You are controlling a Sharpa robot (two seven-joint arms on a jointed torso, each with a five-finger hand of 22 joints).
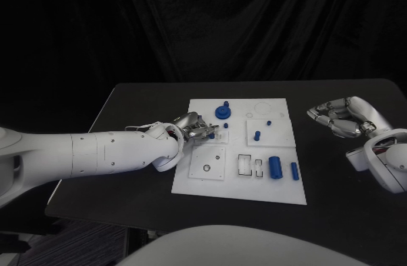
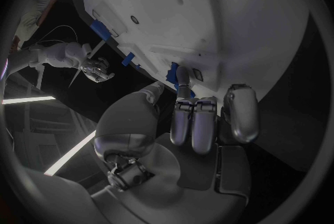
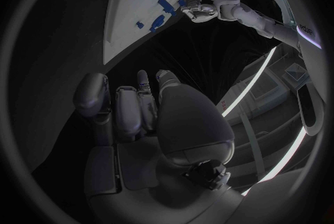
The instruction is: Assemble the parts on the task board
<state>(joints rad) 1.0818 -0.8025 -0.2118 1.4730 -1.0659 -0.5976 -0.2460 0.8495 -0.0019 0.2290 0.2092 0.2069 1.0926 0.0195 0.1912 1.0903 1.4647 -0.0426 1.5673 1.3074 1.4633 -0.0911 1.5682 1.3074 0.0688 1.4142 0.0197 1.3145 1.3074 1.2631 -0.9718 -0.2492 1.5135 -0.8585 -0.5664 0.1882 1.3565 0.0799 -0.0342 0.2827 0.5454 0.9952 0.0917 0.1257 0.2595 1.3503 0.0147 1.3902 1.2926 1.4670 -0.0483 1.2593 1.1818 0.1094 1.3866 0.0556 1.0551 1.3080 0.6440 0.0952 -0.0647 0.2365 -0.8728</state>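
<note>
Left robot hand [image 1: 197, 126] over task board [image 1: 212, 183]; blue cylinder [image 1: 274, 166] beyond

A black table [image 1: 136, 160] stands before a dark curtain [image 1: 203, 30] that hangs behind its far edge. Below the table's near-left corner a patch of grey ribbed floor [image 1: 76, 242] shows.

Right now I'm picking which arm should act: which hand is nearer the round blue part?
Left. The left hand sits just beside the round blue part; the right hand stays off the task board.
</note>
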